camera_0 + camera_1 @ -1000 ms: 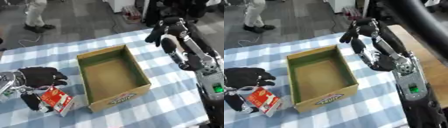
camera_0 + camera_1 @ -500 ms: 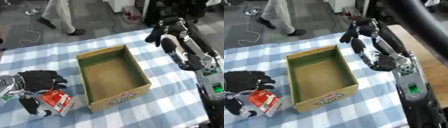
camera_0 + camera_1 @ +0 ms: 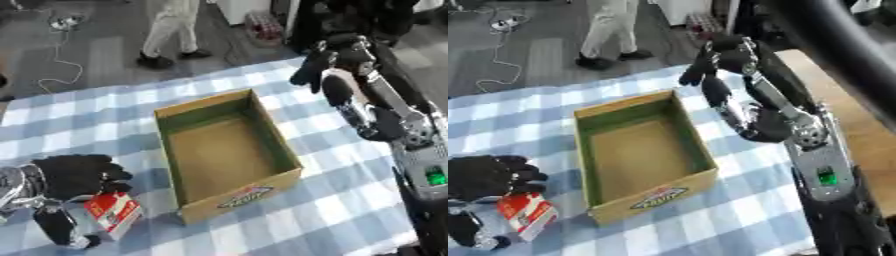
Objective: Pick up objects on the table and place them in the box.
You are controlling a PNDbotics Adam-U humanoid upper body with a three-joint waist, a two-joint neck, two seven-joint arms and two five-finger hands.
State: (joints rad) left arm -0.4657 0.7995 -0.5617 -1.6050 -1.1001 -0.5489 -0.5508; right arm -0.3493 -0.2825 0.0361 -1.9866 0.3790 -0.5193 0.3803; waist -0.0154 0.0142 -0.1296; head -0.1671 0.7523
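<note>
Open beside a small red-and-white carton (image 3: 114,213), the left hand (image 3: 74,175) was seen low at the left edge of the desk (image 3: 350,205), its black fingers held out by the carton's top and its thumb stretched down along the carton's near side. The carton itself was tilted and was found just beside the near left corner of the box (image 3: 229,150), with a narrow strip of checked cloth between them; whether its base touched the cloth could not be told. The box, an open cardboard one with a green inner lining, was set in the middle of the blue-and-white checked desk, and nothing was seen inside it. A printed label was shown on its near wall. Over the far right corner of the desk the right hand (image 3: 715,62) was held up in the air, well apart from the box, its fingers curled downward and nothing gripped in them.
</note>
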